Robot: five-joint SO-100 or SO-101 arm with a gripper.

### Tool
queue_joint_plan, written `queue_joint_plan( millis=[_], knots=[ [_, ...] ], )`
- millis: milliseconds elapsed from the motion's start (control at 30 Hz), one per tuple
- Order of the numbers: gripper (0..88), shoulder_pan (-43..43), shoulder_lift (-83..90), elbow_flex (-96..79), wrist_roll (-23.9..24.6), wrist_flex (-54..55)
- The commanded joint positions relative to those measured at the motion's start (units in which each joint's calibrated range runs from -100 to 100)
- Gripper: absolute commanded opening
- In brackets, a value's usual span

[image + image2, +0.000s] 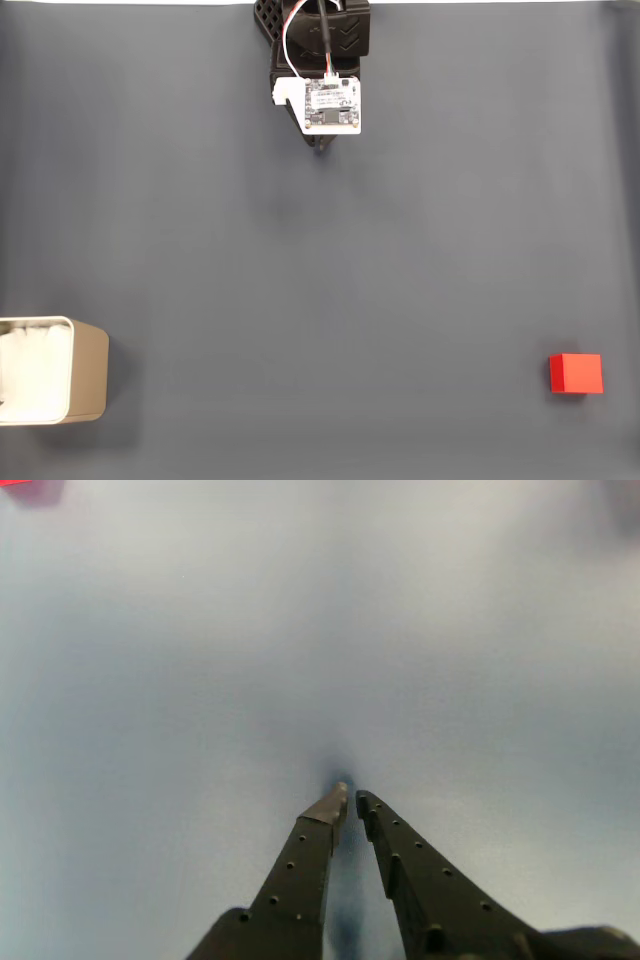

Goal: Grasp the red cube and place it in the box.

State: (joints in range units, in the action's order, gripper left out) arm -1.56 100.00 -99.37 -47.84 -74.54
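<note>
The red cube (576, 374) rests on the grey table at the lower right of the fixed view; a sliver of it (20, 483) shows at the top left corner of the wrist view. The box (88, 372), beige-sided with a white rim and white lining, stands at the lower left edge of the fixed view. My gripper (322, 146) sits at the top centre of the fixed view, far from both. In the wrist view its two black fingers meet at their tips, so the gripper (349, 797) is shut with nothing in it, close above the bare table.
The grey tabletop (320, 300) stretches flat between the cube and the box. The arm's black body and a white circuit board (330, 104) sit at the top centre edge.
</note>
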Motion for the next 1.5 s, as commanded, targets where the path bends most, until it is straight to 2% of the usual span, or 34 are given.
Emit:
queue_joint_plan(
  millis=[0, 167, 300, 933, 1467],
  knots=[
    [0.0, 0.5, -0.1, -0.5, 0.5, 2.7],
    [0.0, 2.1, -0.5, 1.4, 0.7, 15.5],
    [0.0, 1.9, -4.6, 10.4, 1.6, 19.5],
    [0.0, 1.8, -34.4, 52.2, 1.9, 15.6],
    [0.0, 1.1, -45.0, 62.4, 0.6, 14.5]
  ],
)
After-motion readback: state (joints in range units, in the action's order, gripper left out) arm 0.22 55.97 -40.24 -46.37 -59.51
